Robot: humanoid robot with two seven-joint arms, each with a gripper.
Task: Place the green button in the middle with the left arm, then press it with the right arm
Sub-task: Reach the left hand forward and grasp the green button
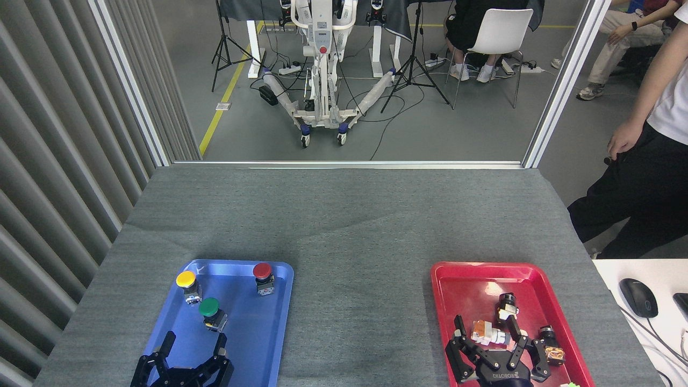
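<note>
Three push-buttons stand upright in the blue tray (269, 344) at the left of the grey cloth table (355, 231): one yellow button (187, 285) at the far left corner, one red button (263, 277) at the far right corner, and one green button (211, 313) nearer the robot, between them and closer to the yellow one. None of the three touches another. The left gripper (193, 344) rises from the bottom edge over the near end of this tray with its fingers (167, 343) spread wide, holding nothing; the green button sits just beyond the fingertips, apart from them. The middle (360, 317) of the cloth, between the two trays, is plain grey. The red tray (446, 285) at the right holds at least four small parts: a black-and-white one (506, 309), a white-and-orange one (488, 333) lying on its side, a dark one with an orange base (551, 346), and a bright green one at the picture's bottom edge. The right gripper (492, 341) stands over this tray's near end, its fingers splayed on either side of the white-and-orange part, gripping nothing; whether they touch it cannot be told
</note>
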